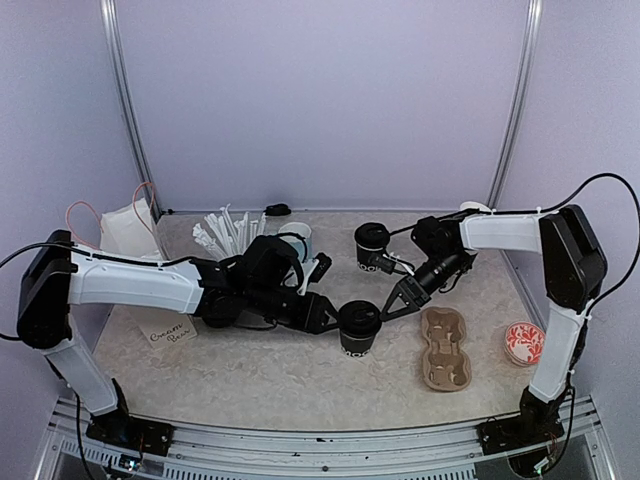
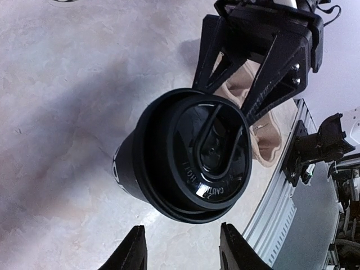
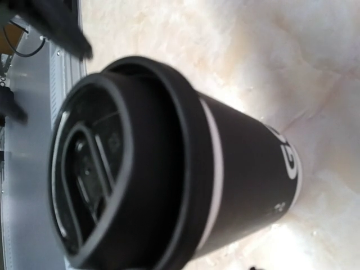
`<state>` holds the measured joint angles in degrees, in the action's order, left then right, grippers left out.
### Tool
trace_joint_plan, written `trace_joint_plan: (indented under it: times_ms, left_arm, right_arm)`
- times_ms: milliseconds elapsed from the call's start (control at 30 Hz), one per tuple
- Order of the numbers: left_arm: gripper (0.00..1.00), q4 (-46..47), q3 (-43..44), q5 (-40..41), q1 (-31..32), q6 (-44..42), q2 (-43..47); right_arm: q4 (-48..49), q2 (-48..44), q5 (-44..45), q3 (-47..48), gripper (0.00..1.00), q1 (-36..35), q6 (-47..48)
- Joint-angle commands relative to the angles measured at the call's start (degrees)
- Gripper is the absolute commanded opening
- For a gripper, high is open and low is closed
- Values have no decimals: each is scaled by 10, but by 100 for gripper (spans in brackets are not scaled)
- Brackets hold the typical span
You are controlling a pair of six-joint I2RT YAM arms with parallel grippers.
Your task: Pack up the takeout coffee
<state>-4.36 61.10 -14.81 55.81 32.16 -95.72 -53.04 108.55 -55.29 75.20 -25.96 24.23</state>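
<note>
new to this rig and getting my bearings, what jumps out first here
A lidded black paper cup stands mid-table with both arms pointing at it: the left gripper on one side, the right gripper on the other, both open. A second lidded cup stands behind it, and a cardboard cup carrier lies nearer the right arm's base, nothing in it.

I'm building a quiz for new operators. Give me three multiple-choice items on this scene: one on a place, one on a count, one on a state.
1. The cardboard carrier lies:
A) right of the near cup
B) left of it
C) behind it
2. Lidded black cups on the table:
A) one
B) two
C) three
3. The carrier's wells are:
A) both filled
B) one filled
C) both empty

Key:
1. A, as the top view puts it to that cup's right.
2. B, the near cup plus the far cup.
3. C, since bare cardboard shows in both wells.
</note>
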Motion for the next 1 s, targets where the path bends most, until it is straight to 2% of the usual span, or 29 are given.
trace_joint_plan:
  times_ms: [0,400,667,967]
  left_arm:
    - [44,14,12,-15,2,7,-19]
    - [41,3,17,8,-8,11,-75]
    - [35,-81,36,21,-15,17,-130]
    - [37,-55,51,36,-1,-15,-78]
  right_arm:
    - [-2,13,-9,14,51,4,-5]
    - [10,29,10,3,51,4,-13]
    - [32,66,102,-19,48,1,-47]
    - [13,15,69,9,50,4,-29]
